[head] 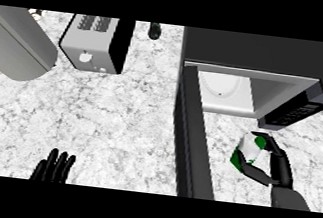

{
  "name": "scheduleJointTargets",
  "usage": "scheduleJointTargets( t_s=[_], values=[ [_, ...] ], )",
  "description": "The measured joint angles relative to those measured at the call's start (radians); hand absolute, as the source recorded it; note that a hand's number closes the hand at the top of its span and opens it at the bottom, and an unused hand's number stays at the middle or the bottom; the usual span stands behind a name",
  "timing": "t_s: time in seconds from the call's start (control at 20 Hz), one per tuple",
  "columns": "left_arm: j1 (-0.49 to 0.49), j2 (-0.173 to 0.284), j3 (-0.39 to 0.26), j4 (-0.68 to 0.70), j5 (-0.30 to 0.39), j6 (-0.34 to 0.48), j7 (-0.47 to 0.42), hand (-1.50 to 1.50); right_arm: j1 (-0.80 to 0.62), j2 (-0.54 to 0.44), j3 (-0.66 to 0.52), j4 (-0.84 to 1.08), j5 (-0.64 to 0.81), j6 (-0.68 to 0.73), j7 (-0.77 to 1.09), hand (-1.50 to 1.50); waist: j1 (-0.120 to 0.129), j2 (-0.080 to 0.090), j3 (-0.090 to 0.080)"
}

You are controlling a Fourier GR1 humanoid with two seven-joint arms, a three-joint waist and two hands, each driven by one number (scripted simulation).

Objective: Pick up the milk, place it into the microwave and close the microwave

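One milk carton (pixel 250 150), white with green, boxy, held in front of the open microwave (pixel 274 58): right hand (pixel 276 167) curled round it. One door (pixel 194 135), dark slab, swung out. Left hand (pixel 53 166) resting, fingers straight. One silver toaster (pixel 94 43). Marble-veined counter (pixel 119 116).

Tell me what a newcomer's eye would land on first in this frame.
The open microwave at the upper right, its door swung out toward the viewer. Just in front of its opening, the right hand curls round the green-and-white milk. The left hand rests open at the lower left.
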Motion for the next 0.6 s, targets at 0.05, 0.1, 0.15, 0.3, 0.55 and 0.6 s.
scheduleJointTargets(
  t_s=[0.05,0.1,0.15,0.3,0.55,0.6],
  values=[
    [0.005,0.006,0.007,-0.004,0.004,-0.003,0.000,-1.50,-0.010,-0.006,-0.002,0.014,0.003,-0.007,0.000,1.50,-0.001,0.000,0.000],
    [0.009,0.015,0.021,-0.009,0.015,-0.011,-0.004,-1.50,-0.019,-0.013,-0.008,0.031,0.004,-0.014,-0.002,1.50,-0.001,0.000,0.001],
    [0.003,0.004,0.017,0.004,0.010,-0.008,-0.009,-1.50,-0.028,-0.024,-0.014,0.044,0.001,-0.017,-0.001,1.50,-0.003,0.001,0.002],
    [-0.001,0.001,0.025,0.009,0.018,-0.011,-0.002,-1.50,-0.056,-0.049,-0.047,0.090,-0.024,-0.008,-0.010,1.50,-0.002,0.005,0.005],
    [0.015,0.017,0.051,0.006,0.045,-0.036,-0.019,-1.50,-0.062,-0.028,-0.045,0.076,-0.052,0.037,-0.015,1.50,-0.007,0.004,0.004],
    [0.012,0.016,0.053,0.006,0.046,-0.035,-0.013,-1.50,-0.057,-0.015,-0.042,0.065,-0.058,0.044,-0.017,1.50,-0.009,0.003,0.004]
  ],
)
